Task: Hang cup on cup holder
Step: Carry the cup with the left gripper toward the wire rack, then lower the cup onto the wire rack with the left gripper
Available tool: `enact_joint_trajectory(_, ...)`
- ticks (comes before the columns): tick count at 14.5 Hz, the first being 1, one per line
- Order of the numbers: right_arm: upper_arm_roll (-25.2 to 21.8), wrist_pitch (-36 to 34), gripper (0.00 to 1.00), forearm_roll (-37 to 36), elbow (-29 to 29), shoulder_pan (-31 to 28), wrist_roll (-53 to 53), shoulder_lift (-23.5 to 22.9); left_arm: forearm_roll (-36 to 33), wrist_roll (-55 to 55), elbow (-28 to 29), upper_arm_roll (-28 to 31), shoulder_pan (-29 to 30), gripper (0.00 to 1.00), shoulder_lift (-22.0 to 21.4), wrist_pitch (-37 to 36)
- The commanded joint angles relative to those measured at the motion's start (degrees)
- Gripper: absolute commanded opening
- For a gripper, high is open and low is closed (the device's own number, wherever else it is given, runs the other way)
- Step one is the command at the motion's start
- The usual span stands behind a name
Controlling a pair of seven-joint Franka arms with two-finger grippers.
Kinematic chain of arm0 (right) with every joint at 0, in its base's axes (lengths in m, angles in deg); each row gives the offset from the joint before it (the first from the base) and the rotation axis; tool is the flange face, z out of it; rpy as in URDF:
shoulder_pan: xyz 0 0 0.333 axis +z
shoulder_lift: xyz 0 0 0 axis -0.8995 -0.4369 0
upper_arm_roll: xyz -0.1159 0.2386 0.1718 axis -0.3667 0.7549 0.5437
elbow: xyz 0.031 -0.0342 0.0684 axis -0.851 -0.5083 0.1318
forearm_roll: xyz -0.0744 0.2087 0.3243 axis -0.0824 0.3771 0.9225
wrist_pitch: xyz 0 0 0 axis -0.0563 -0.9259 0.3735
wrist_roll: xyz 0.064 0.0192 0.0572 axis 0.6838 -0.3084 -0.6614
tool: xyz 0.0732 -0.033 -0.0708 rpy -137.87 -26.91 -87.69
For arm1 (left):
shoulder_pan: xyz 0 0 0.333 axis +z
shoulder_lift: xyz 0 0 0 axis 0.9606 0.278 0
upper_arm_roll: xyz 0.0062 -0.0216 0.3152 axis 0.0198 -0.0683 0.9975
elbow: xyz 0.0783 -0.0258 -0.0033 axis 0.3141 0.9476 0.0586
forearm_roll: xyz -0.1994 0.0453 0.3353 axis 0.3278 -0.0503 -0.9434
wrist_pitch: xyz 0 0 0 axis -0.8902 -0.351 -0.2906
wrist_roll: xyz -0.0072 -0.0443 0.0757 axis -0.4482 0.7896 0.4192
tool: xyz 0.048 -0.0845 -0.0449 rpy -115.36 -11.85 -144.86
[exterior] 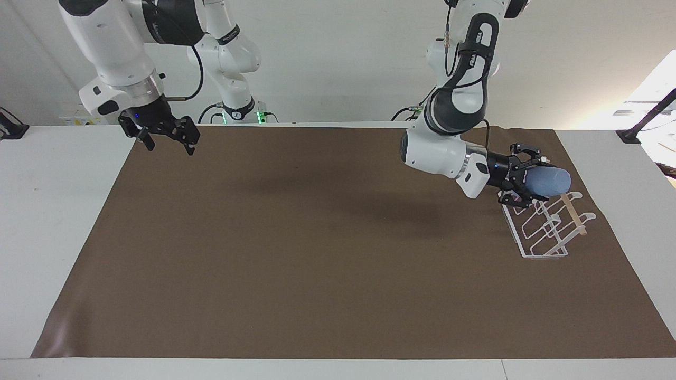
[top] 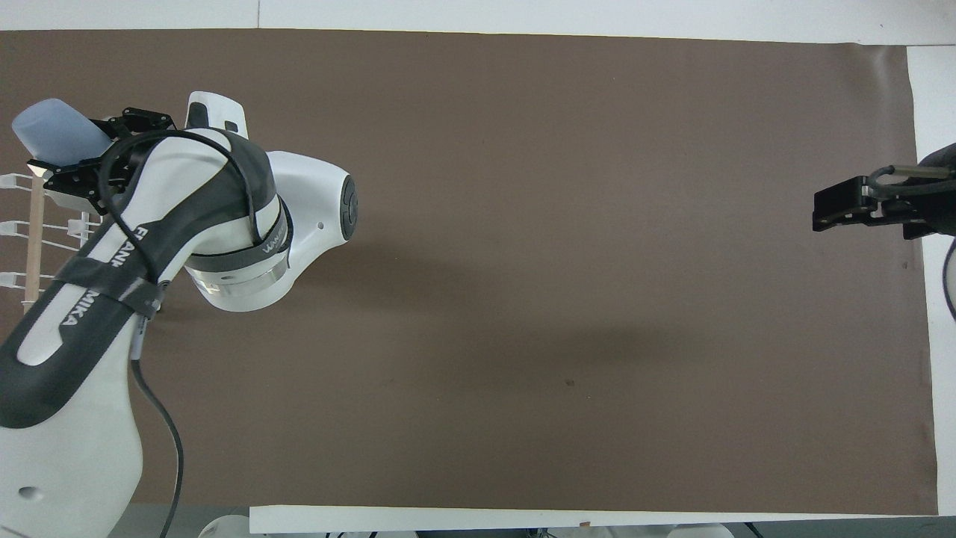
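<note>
Light-blue cup (exterior: 549, 181); white cup holder (exterior: 538, 229); brown mat (exterior: 317, 253).

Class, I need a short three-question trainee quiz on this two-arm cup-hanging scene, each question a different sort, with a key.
1. True or false: the cup lies on its side in the left gripper, over the cup holder.
2. Where does the right gripper wait? A) over the mat's side edge at the right arm's end B) over the holder C) on the cup
3. Fill in: the holder's top rod is made of ____.

Key: 1 true; 2 A; 3 wood
</note>
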Motion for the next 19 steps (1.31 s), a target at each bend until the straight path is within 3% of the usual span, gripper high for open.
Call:
enact_joint_trajectory(1, 0.87, -2.66, 0.99, -2.04, 2.02, -1.38, -2.16, -1.21, -4.33, 5.31, 0.19, 0.15, 0.74, 0.00, 2.37, -3.22)
enact_joint_trajectory(6, 1.13, -3.36, 0.99, -1.25, -0.53, -0.33, -4.97, 0.01, -5.92, 15.52, 4.67, 0.15, 3.10, 0.00, 2.82, -4.01)
enact_joint_trajectory(10, 1.13, -3.81, 0.99, 0.23, -2.63, -0.59, -7.08, 1.07, -8.38, 19.74, 4.41, 0.07, 6.09, 0.00, 5.27, -3.23)
enact_joint_trajectory(19, 0.96, -3.72, 0.99, 1.74, -3.34, -0.42, -7.35, 1.69, -8.39, 23.70, 4.67, -0.29, 9.35, 0.00, 6.33, 3.01)
